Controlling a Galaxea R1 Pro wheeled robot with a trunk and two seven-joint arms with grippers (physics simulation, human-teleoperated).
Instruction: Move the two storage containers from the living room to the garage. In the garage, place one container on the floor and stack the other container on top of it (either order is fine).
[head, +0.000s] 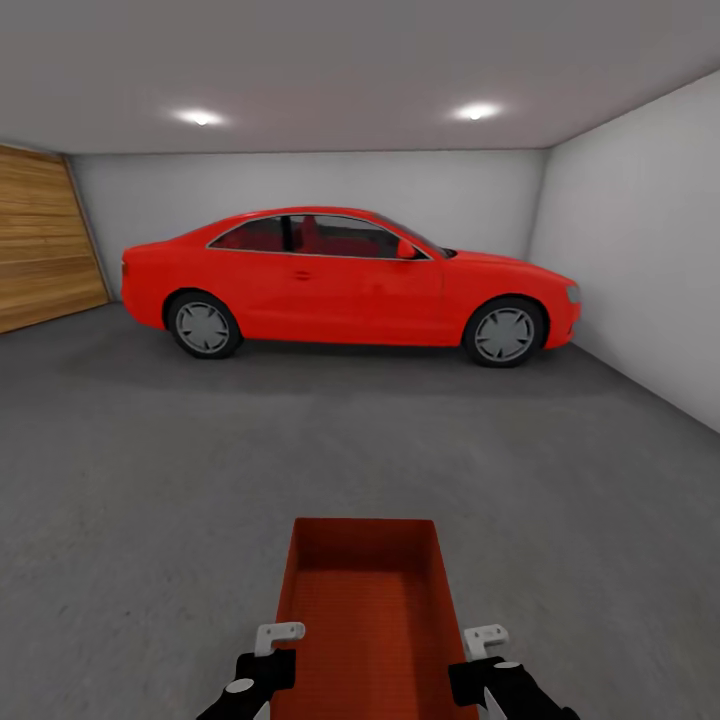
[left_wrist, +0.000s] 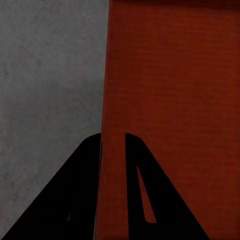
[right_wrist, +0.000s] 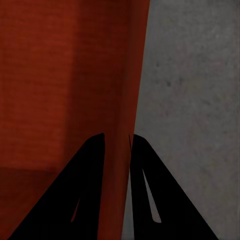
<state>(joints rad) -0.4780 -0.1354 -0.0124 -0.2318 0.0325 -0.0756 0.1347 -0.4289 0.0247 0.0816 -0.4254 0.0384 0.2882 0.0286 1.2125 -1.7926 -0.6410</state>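
Observation:
One red-orange open-topped storage container (head: 365, 610) is held in front of me above the grey concrete floor (head: 150, 480) of the garage. My left gripper (head: 268, 662) is shut on its left wall, and my right gripper (head: 478, 668) is shut on its right wall. In the left wrist view the black fingers (left_wrist: 135, 165) straddle the thin red wall of the container (left_wrist: 170, 75). In the right wrist view the fingers (right_wrist: 95, 165) pinch the other wall of the container (right_wrist: 65, 75), with floor (right_wrist: 195, 100) beside it.
A red car (head: 350, 285) is parked across the back of the garage in front of the white rear wall. A wooden panelled door (head: 40, 240) fills the left side. A white wall (head: 640, 250) runs along the right. Open concrete lies between me and the car.

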